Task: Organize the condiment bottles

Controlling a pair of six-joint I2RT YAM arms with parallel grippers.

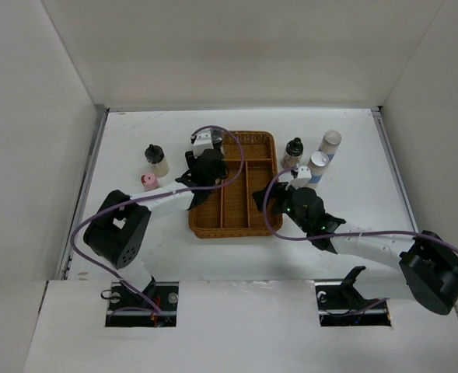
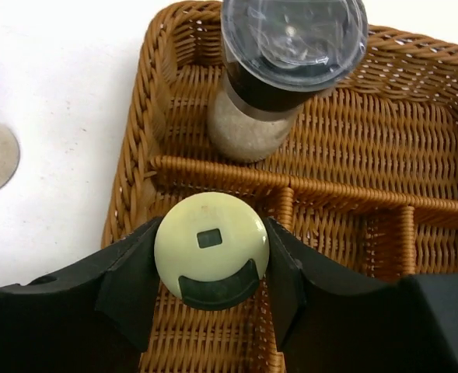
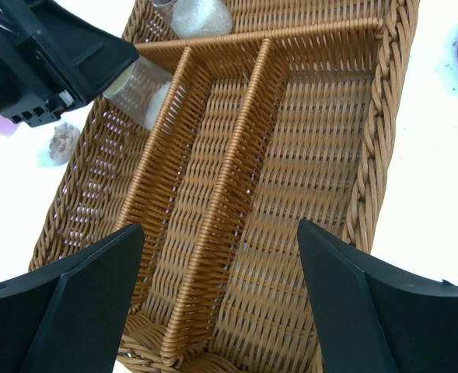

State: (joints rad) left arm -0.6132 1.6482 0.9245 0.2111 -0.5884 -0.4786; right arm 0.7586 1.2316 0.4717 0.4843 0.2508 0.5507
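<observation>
Looking down from above, a white table (image 1: 353, 210) holds a brown wicker divided tray (image 1: 269, 225) at its centre, with one cross compartment at the 12 o'clock end and three long compartments running toward 6 o'clock. The left gripper (image 2: 210, 225) reaches over the tray's 10 o'clock corner with its pincer clamped on a pale-yellow-capped bottle (image 2: 211, 250), one black finger pressed to each side of the round cap. The bottle sits over the leftmost long compartment, just on the 6 o'clock side of the cross divider. Whether its base touches the wicker cannot be told. Beyond that divider, in the cross compartment at 12 o'clock, stands a clear-lidded jar (image 2: 269, 85) with a black collar and pale grains inside. The right gripper (image 3: 219, 229) hovers over the tray's 5 o'clock end, its pincer spread wide with only the wicker floor showing between the fingers. On the bare table at the tray's 9 o'clock, a dark-capped left bottle (image 1: 157, 159) stands with a pink-capped bottle (image 1: 148, 182) just beside it on the 6 o'clock side. At the tray's 2 o'clock is a cluster of three. A dark-capped right bottle (image 1: 293, 151) stands nearest the tray, with a white-capped blue-labelled bottle (image 1: 318, 165) just beside it. A taller pale-capped bottle (image 1: 330, 144) stands farthest out, toward 1 o'clock.
</observation>
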